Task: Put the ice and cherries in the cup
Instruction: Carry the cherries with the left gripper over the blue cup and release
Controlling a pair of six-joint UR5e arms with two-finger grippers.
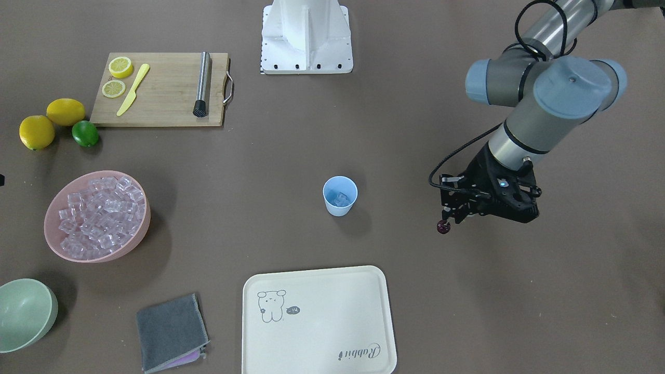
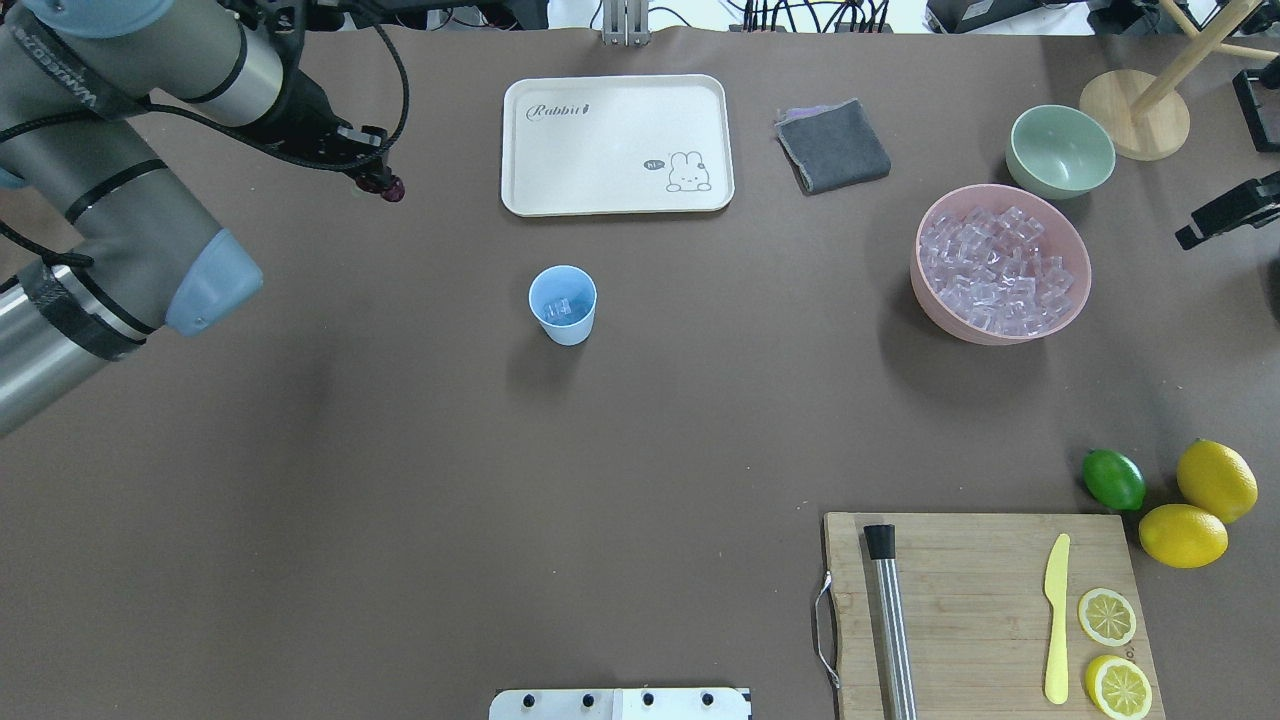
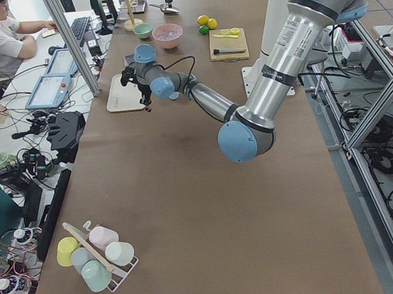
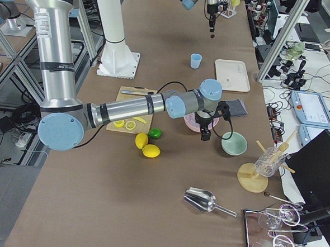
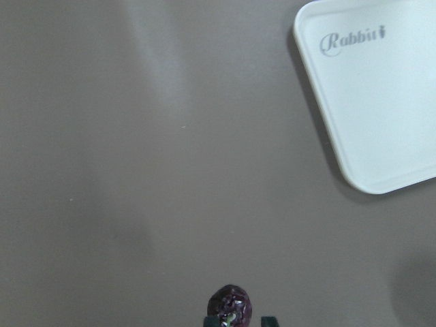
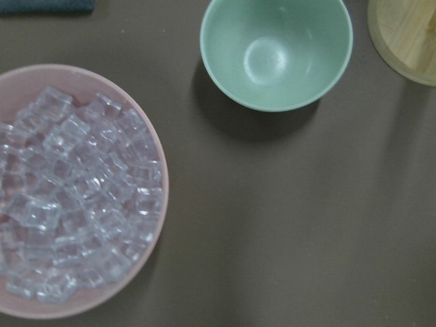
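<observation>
Above the table [image 1: 395, 135], apart from the cup [image 1: 340, 195], left gripper [image 1: 451, 217] clamps the cherries [image 1: 443, 226]; ice [image 1: 341, 199] lies in the cup; right gripper [image 4: 205, 132]: empty, whether open or closed indiscernible.

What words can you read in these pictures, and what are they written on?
"Rabbit": curly letters in one corner of the cream tray.
The speech bubble beside the rabbit drawing on that tray: too small to read for sure.
The lettering along the left arm: too blurred to read.
</observation>
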